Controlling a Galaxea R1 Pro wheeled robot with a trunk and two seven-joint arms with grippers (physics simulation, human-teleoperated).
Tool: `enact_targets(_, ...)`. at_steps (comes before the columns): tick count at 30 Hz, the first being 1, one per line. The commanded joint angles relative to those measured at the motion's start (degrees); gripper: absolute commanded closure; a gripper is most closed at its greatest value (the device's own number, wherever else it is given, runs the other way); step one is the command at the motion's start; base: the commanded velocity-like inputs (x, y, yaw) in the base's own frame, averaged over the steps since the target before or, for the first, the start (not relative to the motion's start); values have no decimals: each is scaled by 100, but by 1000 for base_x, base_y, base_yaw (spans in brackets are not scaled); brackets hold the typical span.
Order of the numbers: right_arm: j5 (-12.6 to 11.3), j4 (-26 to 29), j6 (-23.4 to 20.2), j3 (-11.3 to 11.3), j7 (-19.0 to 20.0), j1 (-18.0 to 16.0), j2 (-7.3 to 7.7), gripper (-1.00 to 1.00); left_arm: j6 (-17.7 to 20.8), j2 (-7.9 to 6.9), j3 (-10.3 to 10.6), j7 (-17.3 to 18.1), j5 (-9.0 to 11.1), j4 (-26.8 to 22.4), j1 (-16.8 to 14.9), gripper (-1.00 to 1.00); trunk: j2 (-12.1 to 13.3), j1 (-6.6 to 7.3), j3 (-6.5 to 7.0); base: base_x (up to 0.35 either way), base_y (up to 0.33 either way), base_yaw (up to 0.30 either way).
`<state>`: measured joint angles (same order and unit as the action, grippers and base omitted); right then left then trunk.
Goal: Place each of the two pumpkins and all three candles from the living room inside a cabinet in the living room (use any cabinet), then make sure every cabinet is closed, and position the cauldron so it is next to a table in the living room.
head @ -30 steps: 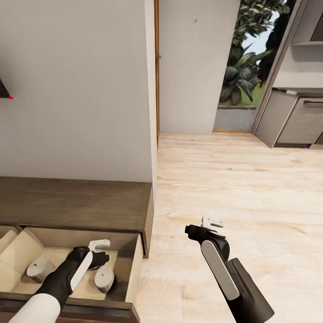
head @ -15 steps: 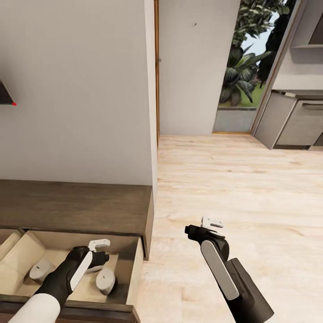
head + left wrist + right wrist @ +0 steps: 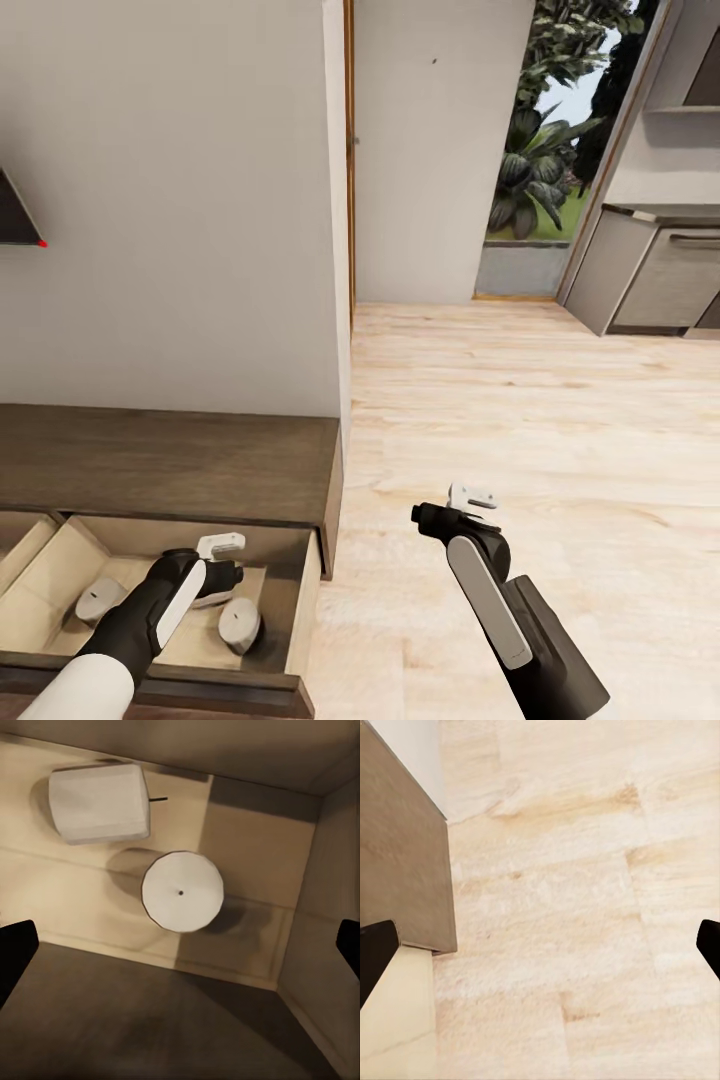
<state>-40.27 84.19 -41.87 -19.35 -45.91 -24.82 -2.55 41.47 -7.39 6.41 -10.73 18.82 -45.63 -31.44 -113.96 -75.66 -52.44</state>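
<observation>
Open drawer (image 3: 300,600) of the dark-brown cabinet (image 3: 170,460), pulled out at the unit's right end, pale beige inside. Three candles rest on the drawer floor. One candle (image 3: 240,624) lies nearer the drawer's right wall; in the left wrist view (image 3: 182,891) it stands upright, round face and wick dot toward the camera, long axis vertical. Another candle (image 3: 100,601) sits just behind and left of it; in the left wrist view (image 3: 99,802) it lies on its side, long axis parallel to the drawer's back wall, wick pointing toward the right wall. The two are near but apart.

Left gripper (image 3: 222,562) hovers above the drawer between the candles, fingers spread wide, empty. Right gripper (image 3: 470,505) hangs over the light wood floor (image 3: 520,420) beside the cabinet's right end, fingers likewise spread, grasping nothing.
</observation>
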Motion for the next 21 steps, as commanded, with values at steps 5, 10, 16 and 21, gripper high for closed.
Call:
enact_targets(5,-256,0,-14,-2,-62,-5,13,-100,46,-8,29,-45,61,-8,-3,-100,200,111,85,0,0,0)
enact_targets(10,-421,-23,-20,8,-70,-5,22,-100,86,-8,30,-39,66,-8,-2,-100,400,221,175,0,0,0)
enact_targets(16,-534,-48,-146,25,-108,-5,9,-100,523,-25,26,-4,81,-121,-4,-100,641,353,283,0,0,0)
enact_targets(21,-647,-47,-244,38,-133,-5,16,-100,738,-47,23,8,128,-185,-5,-100,841,463,372,0,0,0)
